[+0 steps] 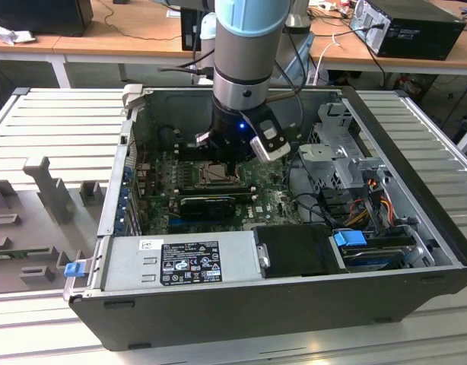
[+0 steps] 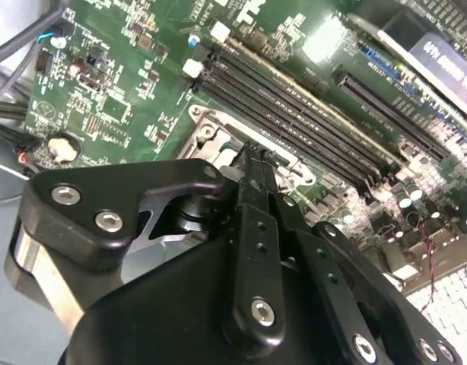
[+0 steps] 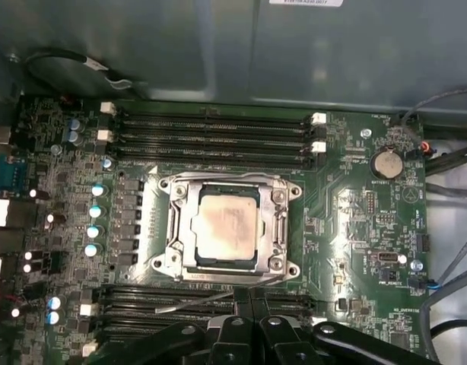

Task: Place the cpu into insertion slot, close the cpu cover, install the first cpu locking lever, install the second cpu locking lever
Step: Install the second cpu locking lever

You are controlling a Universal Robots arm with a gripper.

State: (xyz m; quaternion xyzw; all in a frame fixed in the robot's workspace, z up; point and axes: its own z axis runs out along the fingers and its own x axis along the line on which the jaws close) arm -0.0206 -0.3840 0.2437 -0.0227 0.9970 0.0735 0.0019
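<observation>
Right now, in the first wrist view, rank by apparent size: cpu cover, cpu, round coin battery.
Largest to smallest:
1. cpu cover, closed, framing the chip
2. cpu, seated inside its window
3. coin battery, clearly smallest

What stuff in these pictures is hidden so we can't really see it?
- Gripper fingertips: in the first wrist view the picture's edge cuts the gripper off; in the second wrist view its own black body blocks them.
- Insertion slot: in the second wrist view the gripper hides most of it.
- Cpu and cpu cover: in the second wrist view the gripper hides most of them.
</observation>
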